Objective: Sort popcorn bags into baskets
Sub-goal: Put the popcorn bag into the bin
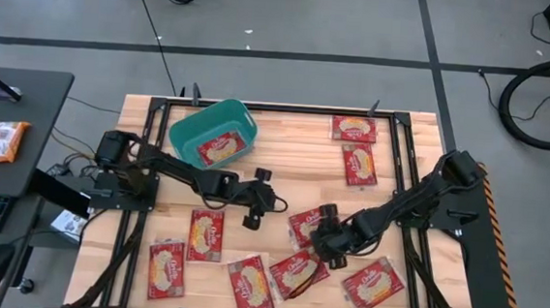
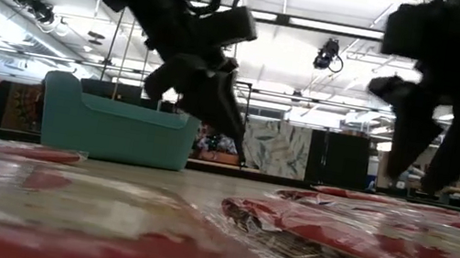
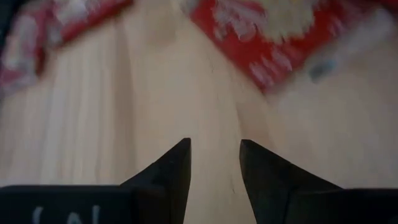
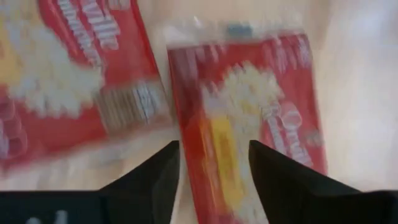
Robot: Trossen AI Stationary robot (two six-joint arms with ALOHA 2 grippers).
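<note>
Hovering low over the table, the right gripper (image 1: pixel 325 237) sits above a red popcorn bag (image 4: pixel 249 118), fingers apart and holding nothing, with the bag running between and beyond the fingertips in the right wrist view. We judge the chief risk to be a poor pinch: a second packet (image 4: pixel 68 81) lies just beside the first, and in the high view several bags crowd and partly overlap near this gripper, so closing here could catch two at once or only a slippery wrapper edge. A flat packet also gives the fingers little to bite, so it may slide on the wood instead of lifting.

The left gripper (image 1: pixel 252 203) hangs near the table's centre, fingers apart over bare wood, empty.

The bags are flat red rectangles with a pale popcorn label and glossy film. About ten lie scattered on the table (image 1: pixel 285 155), mostly along the near edge. One bag (image 1: pixel 222 149) already rests in the teal basket (image 1: pixel 191 129) at the far left corner.
</note>
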